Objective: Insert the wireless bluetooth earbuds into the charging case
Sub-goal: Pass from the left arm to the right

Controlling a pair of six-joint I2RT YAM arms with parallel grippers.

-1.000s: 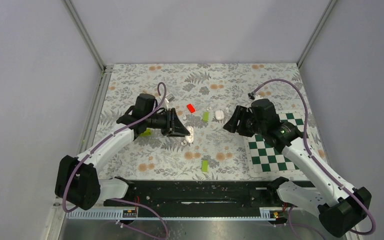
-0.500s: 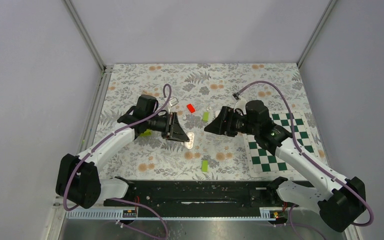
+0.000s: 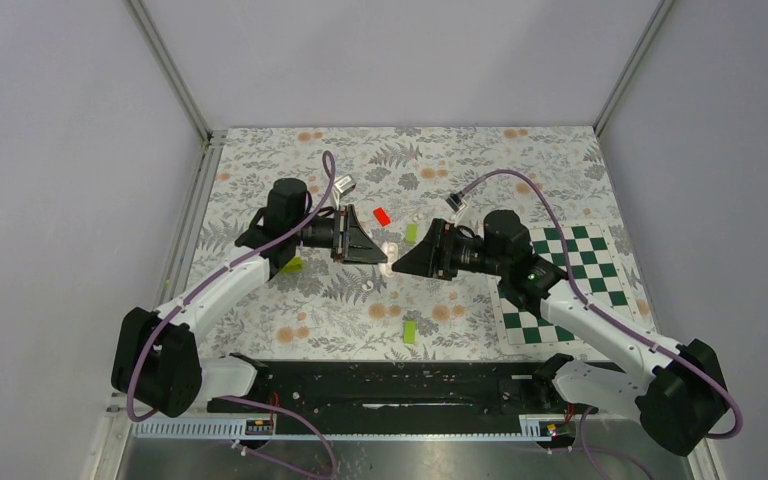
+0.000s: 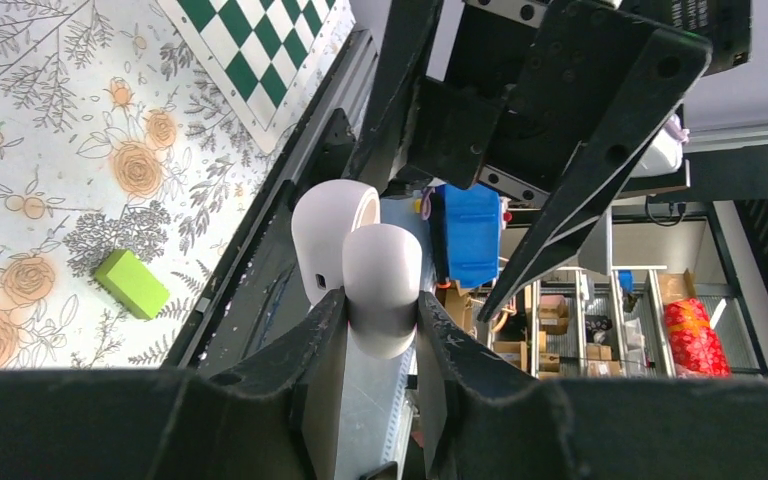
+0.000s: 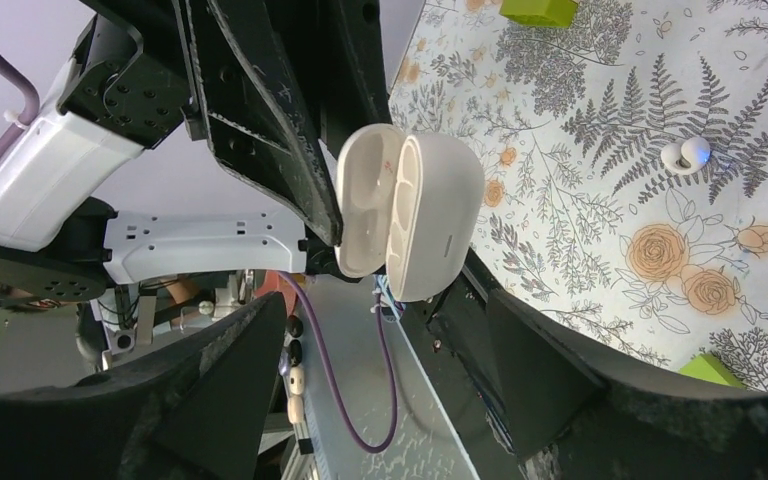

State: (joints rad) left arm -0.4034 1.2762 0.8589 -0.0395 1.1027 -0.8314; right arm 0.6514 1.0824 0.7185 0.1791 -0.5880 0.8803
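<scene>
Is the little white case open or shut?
Open. In the right wrist view the case has its lid swung back, showing the hollow inside.

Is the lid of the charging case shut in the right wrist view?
No, the charging case is open: its lid stands hinged apart from the body and the hollow inside shows.

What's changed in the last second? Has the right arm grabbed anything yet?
The right gripper swung left toward the left gripper, its jaws opening wider; it holds nothing. The left gripper shifted slightly, still clamping the open charging case. The red block and the green block near the bases stayed put.
</scene>
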